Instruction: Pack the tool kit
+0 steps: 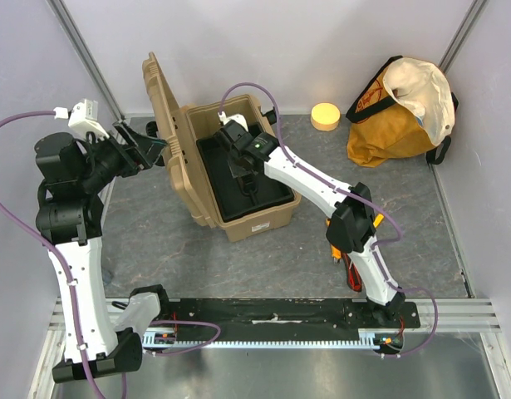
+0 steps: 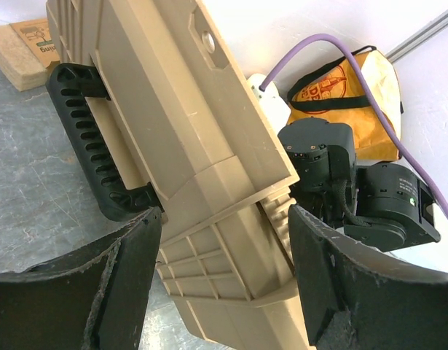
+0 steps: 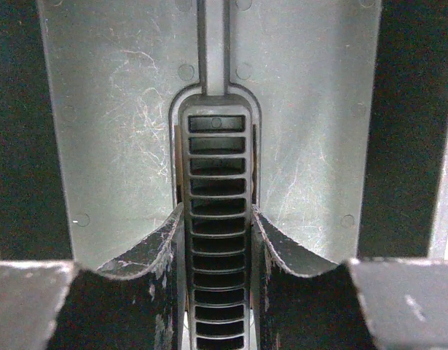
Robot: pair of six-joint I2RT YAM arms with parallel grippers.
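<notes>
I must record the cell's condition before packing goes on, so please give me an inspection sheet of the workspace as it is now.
Surface: grey marbled table, with the arms' bases at its near edge.
Job's things: tan tool kit open with its lid upright; black tray inside.
Clutter: orange-yellow bag, yellow disc, small tan block.
Grippers: left gripper closed on the lid's edge; right gripper shut on the tray's ribbed handle.
Cables: purple cables loop from both arms.
Surroundings: pale walls and metal frame posts; orange, yellow and red-handled tools also lie by the right arm.
</notes>
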